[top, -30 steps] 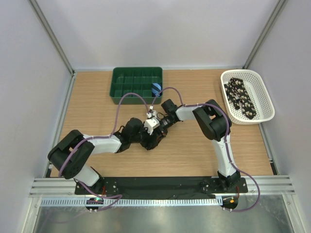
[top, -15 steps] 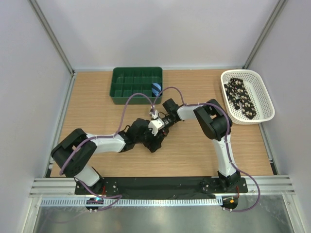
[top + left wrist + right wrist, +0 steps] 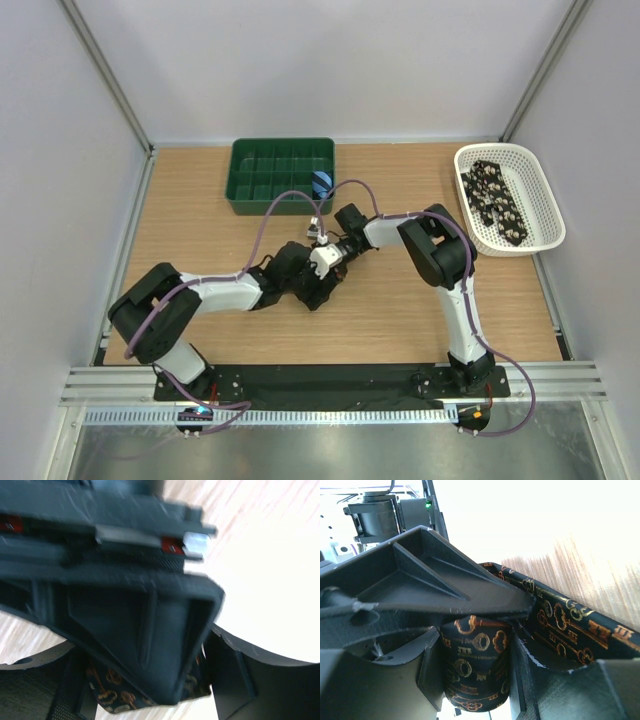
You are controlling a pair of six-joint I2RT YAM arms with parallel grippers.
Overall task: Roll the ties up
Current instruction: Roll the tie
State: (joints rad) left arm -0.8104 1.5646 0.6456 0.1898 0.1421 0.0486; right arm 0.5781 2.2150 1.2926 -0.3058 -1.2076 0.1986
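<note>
The dark tie, patterned with gold-orange keys, is wound into a tight roll with a loose length trailing beside it. It sits at the middle of the table. The right gripper clamps the roll between its fingers. The left gripper has its fingers spread wide around the tie and the other gripper's finger, pinching nothing that shows. More ties lie in a white basket at the table's far right corner.
</note>
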